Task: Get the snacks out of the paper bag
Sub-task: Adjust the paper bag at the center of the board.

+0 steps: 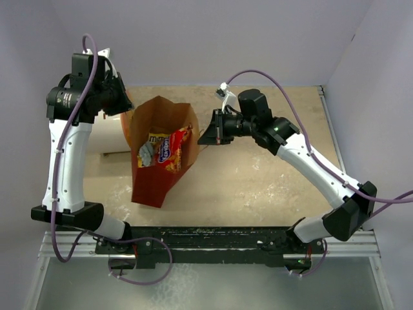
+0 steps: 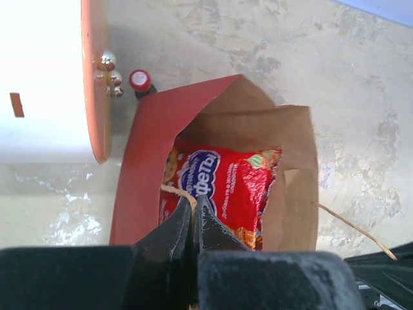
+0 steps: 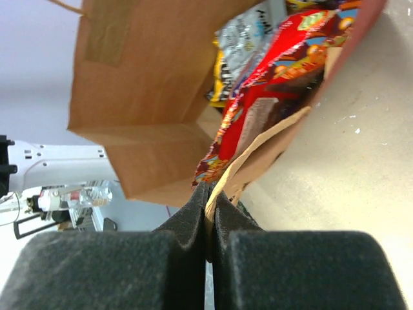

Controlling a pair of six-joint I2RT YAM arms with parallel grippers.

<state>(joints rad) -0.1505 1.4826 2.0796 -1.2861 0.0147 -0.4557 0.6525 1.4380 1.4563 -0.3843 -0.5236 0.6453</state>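
Note:
The paper bag [image 1: 150, 187], red outside and brown inside, lies on the table with its open mouth held up between the two arms. Inside it are a large red packet [image 1: 175, 150] with a blue oval logo, a silvery wrapper [image 1: 147, 154] and a yellow packet [image 3: 218, 79]. My left gripper [image 1: 126, 110] is at the bag's far left rim, shut on the tan cord handle [image 2: 175, 191] there. My right gripper [image 1: 205, 134] is shut on the cord handle at the bag's right side. In the left wrist view the red packet [image 2: 222, 187] lies just beyond the shut left gripper [image 2: 193, 205].
A white cylinder [image 2: 39, 77] with an orange end lies left of the bag, with a small red-capped bottle [image 2: 140, 80] beside it. The other cord handle [image 2: 352, 226] runs from the bag's right side to my right gripper. Walls close in the table at the back and right.

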